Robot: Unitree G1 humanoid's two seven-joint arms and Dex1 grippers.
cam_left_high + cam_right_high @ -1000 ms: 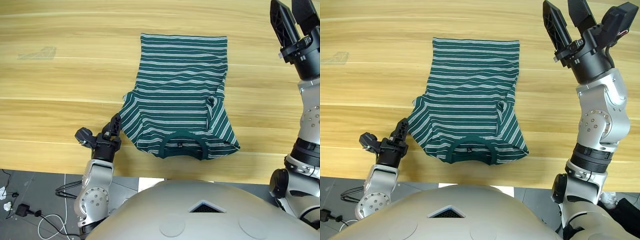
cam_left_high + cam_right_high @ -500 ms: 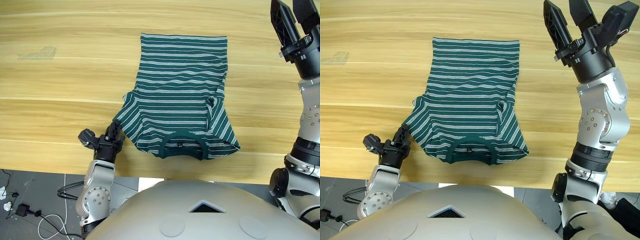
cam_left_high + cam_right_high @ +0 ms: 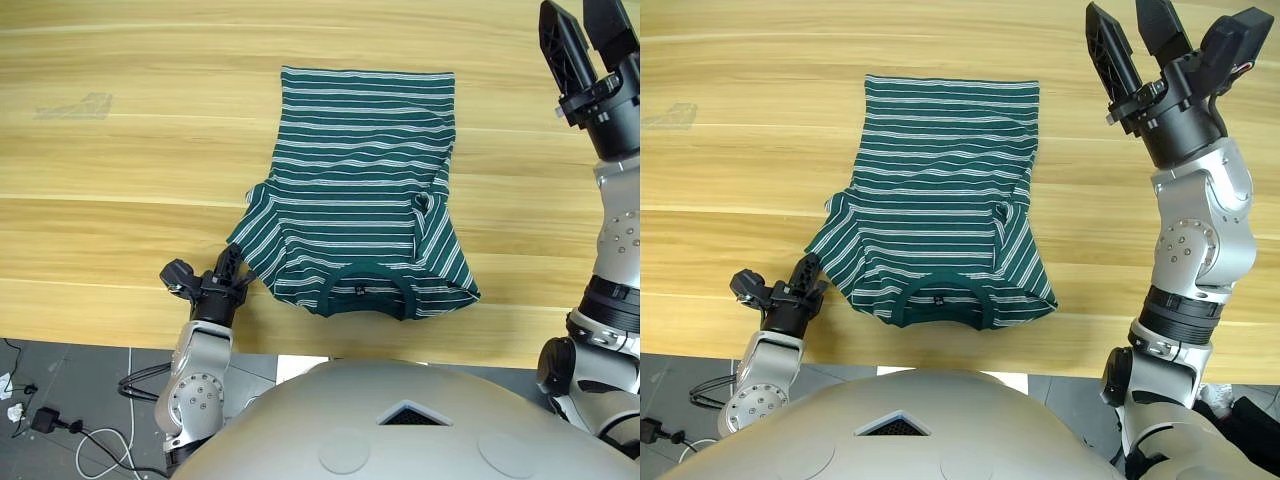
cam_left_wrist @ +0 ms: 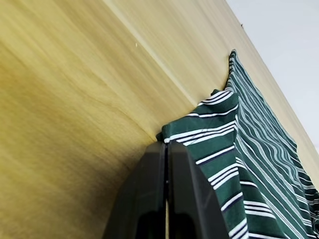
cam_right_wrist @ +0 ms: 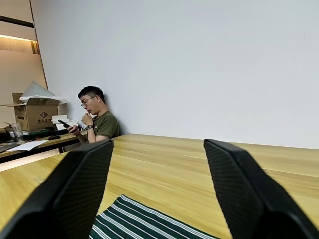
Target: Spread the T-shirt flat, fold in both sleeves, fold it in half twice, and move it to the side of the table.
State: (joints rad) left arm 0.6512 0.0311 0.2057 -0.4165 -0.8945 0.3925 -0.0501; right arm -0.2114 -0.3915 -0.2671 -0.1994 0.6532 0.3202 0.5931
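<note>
The green-and-white striped T-shirt (image 3: 360, 210) lies on the wooden table (image 3: 120, 200), collar (image 3: 365, 287) toward the robot and hem on the far side. Its left sleeve (image 3: 250, 222) sticks out sideways from the body, while the cloth at its right shoulder is rumpled and folded in on itself.

The left gripper (image 3: 231, 264) sits at the outer corner of that left sleeve, low on the table; the left wrist view shows its 2 fingers (image 4: 149, 189) pressed tight together with the sleeve's corner pinched at their tips.

The right gripper (image 3: 1127, 25) hangs raised, off to the right of the T-shirt's hem and well apart from the cloth, its 2 fingers spread wide and holding nothing.
</note>
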